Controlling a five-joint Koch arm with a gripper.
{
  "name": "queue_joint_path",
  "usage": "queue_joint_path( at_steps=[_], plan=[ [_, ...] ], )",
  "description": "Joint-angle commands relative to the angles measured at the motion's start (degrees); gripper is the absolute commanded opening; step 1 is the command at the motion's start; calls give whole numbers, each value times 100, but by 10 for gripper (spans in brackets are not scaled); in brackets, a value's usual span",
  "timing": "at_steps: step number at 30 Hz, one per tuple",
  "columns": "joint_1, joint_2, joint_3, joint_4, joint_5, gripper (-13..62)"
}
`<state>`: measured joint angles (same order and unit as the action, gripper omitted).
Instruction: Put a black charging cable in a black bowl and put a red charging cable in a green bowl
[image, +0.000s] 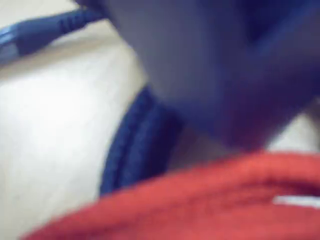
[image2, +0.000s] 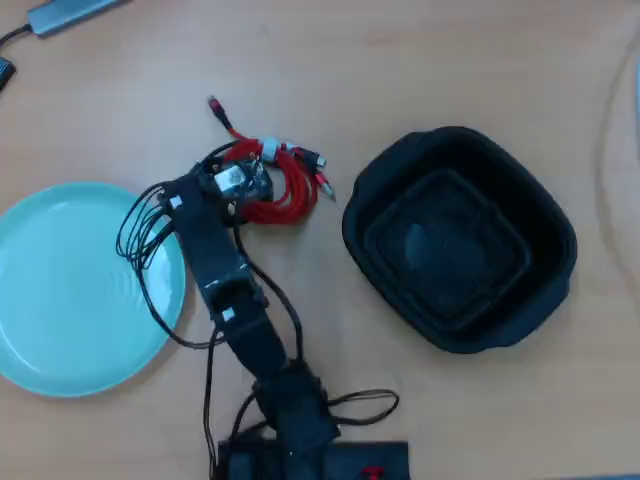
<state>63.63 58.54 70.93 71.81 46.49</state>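
Gripper (image2: 243, 183): over the red cable (image2: 285, 195); we cannot tell its jaws' state.
Black bowl (image2: 400, 180): right, empty.
Green bowl (image2: 70, 290): left, empty.

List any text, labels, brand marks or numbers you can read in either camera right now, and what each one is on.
None can be read.
Robot base: a small red mark at the bottom edge of the overhead view, too small and blurred to read.
Red charging cable, green bowl, black bowl: no print visible.
Wrist view: too blurred to show any text.
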Motion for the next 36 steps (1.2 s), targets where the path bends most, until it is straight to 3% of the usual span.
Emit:
queue_joint_path(
  at_steps=[1, 3, 4, 6, 13, 24, 36],
  plan=[
    [44, -44, -246, -9, 0, 42],
    [53, -149, -299, -9, 53, -83],
    [53, -176, -316, -9, 62, -92],
    [44, -176, -316, 9, 62, -55],
    [-149, 9, -299, 79, -563, -61],
    [-624, 2593, -316, 413, -1688, -61],
    [-694, 3533, -246, 536, -1705, -61]
  ],
)
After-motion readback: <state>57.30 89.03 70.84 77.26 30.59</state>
